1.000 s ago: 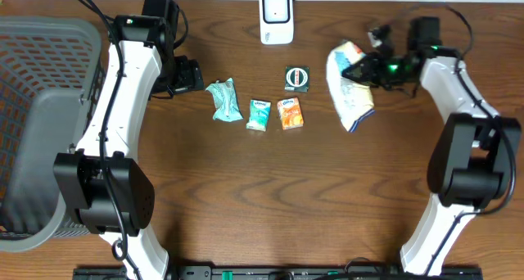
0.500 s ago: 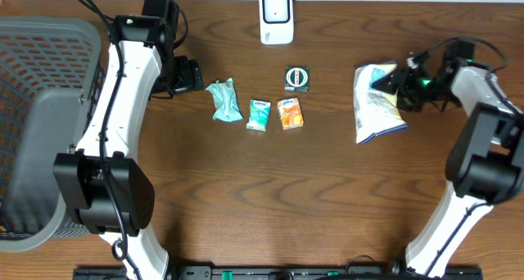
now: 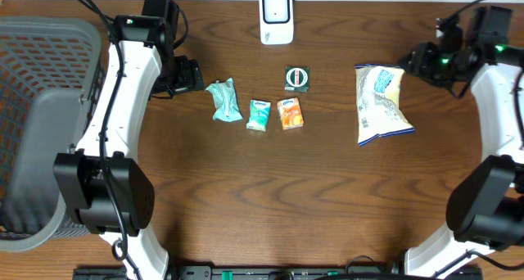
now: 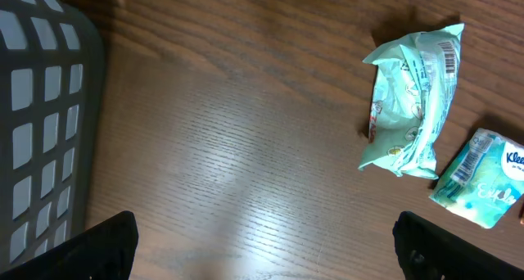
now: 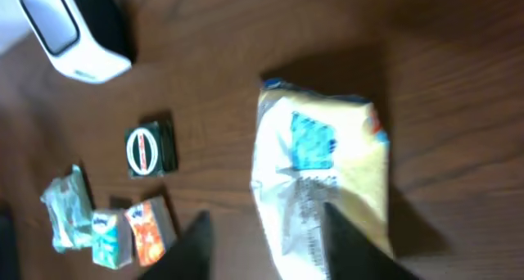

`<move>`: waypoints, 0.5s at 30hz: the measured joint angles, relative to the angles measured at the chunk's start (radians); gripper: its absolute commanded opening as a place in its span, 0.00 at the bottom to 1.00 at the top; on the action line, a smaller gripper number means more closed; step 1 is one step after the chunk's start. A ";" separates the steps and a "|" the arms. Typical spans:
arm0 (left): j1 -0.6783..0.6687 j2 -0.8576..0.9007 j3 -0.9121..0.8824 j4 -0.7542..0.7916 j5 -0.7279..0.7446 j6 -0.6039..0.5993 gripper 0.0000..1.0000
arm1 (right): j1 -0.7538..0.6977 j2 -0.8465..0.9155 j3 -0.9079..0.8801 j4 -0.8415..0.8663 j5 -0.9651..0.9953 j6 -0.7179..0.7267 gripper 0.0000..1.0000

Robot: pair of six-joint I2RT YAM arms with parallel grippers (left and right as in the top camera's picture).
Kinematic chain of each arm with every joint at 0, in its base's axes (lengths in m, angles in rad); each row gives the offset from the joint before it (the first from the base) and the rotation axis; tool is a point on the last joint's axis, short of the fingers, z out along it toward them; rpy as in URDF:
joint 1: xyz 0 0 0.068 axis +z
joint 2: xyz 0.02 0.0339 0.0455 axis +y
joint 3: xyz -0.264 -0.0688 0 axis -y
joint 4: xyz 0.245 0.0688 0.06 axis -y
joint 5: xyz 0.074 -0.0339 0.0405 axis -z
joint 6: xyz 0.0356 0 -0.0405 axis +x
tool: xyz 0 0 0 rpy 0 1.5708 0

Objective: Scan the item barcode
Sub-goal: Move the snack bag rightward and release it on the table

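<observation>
The barcode scanner [image 3: 277, 16], a white unit with a dark window, stands at the table's back edge and also shows in the right wrist view [image 5: 74, 26]. A yellow, white and blue chip bag [image 3: 381, 102] lies flat on the right side of the table. My right gripper [image 3: 419, 60] hovers beyond the bag's upper right corner, open, with nothing between its fingers. From the right wrist, the bag [image 5: 323, 165] lies below the right gripper [image 5: 266, 247]. My left gripper [image 3: 190, 75] is wide open over bare wood, left of a crumpled teal packet [image 4: 413, 100].
A black round-logo item [image 3: 297, 78], a small teal tissue pack [image 3: 259, 114] and an orange pack [image 3: 290, 113] lie mid-table beside the teal packet [image 3: 222, 99]. A grey basket [image 3: 33, 108] fills the far left; its wall [image 4: 41, 124] shows in the left wrist view.
My right gripper carried the chip bag rightward, let it go and pulled away to the back right. The bag now rests on the table. The left arm has not moved.
</observation>
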 measured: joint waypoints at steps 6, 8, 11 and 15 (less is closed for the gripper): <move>0.000 0.000 0.000 0.000 0.000 0.000 0.98 | 0.098 0.066 -0.013 0.005 0.079 -0.002 0.03; 0.000 0.000 0.000 0.000 0.000 0.000 0.98 | 0.137 0.109 -0.021 0.005 0.116 -0.004 0.01; 0.000 0.000 0.000 0.000 0.000 0.000 0.98 | 0.179 0.176 -0.027 0.004 0.175 -0.002 0.01; 0.000 0.000 0.000 0.000 0.000 0.000 0.98 | 0.202 0.245 -0.029 0.003 0.288 0.013 0.01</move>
